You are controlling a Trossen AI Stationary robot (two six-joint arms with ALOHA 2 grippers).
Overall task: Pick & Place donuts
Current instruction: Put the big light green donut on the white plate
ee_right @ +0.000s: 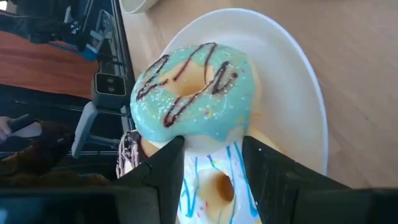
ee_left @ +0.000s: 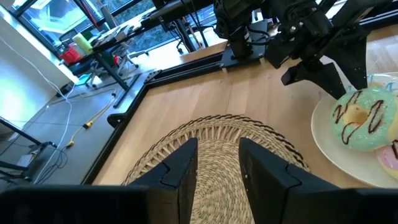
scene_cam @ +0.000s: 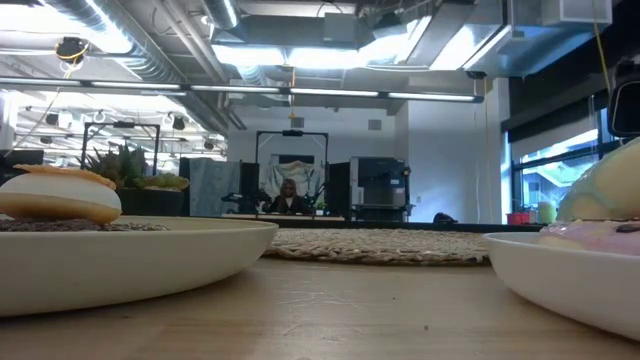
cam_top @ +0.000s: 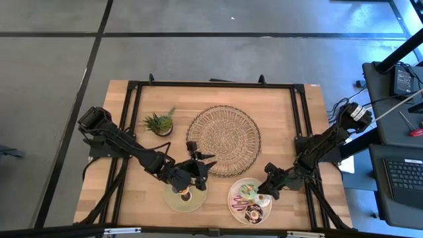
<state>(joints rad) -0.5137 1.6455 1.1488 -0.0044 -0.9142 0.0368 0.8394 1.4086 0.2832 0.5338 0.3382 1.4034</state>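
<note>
- While your left arm hangs over the near middle of the table (cam_top: 132, 198), its left gripper (cam_top: 201, 162) sits between the left plate (cam_top: 173, 201) and the woven mat (cam_top: 223, 139), its tips over the mat's near edge.
- From the left wrist you see both fingers (ee_left: 180, 168) parted with only mat weave (ee_left: 217, 140) between them, so that gripper is released and carrying nothing.
- Your right gripper (cam_top: 267, 187) is at the right plate (cam_top: 232, 198), on the side toward the table's right edge, right at the green donut (cam_top: 250, 192).
- In the right wrist view the right fingers (ee_right: 158, 171) stand spread, one on each side of the near edge of the green donut (ee_right: 186, 93); you cannot tell from here whether they touch it, and they are not clamped on it.
- That green donut has dark drizzle lines and lies tilted on top of the pile in the right plate (ee_right: 298, 93).
- Under it lies a white donut (ee_right: 214, 180) with blue stripes, and beside that a dark sprinkled donut (ee_right: 129, 152) peeks out.
- The high view shows a brown donut (cam_top: 254, 213) at the near side of the same plate.
- On the left plate you have more than one small donut (cam_top: 186, 195), one of them orange-topped in the low view (scene_cam: 60, 195).
- A potted plant (cam_top: 160, 122) stands left of the mat, well apart from both grippers.
</note>
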